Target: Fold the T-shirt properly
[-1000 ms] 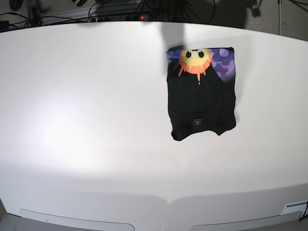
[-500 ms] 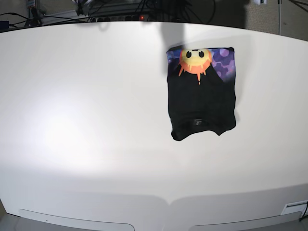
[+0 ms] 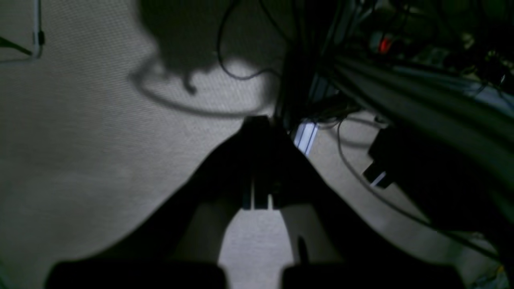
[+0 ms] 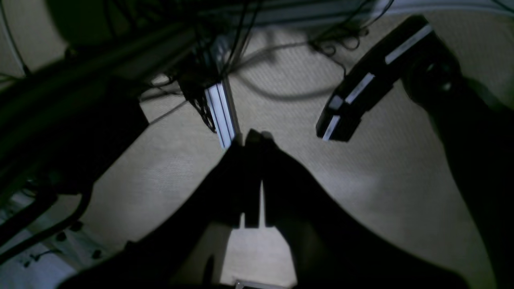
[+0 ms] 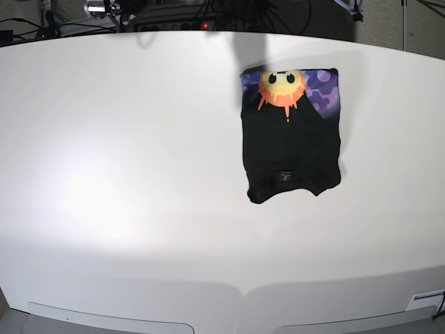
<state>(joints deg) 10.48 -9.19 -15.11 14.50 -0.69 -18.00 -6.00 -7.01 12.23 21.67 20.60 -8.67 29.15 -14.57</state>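
While my 2 grippers, left gripper (image 3: 257, 160) and right gripper (image 4: 253, 176), hang closed and empty, T-shirt (image 5: 292, 136) lies folded on table (image 5: 125, 174).

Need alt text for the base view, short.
A folded black T-shirt lies flat on a white table, right of centre toward the far edge, its sun-face print showing along the far end. No arm is over the table; cables run behind its far edge.
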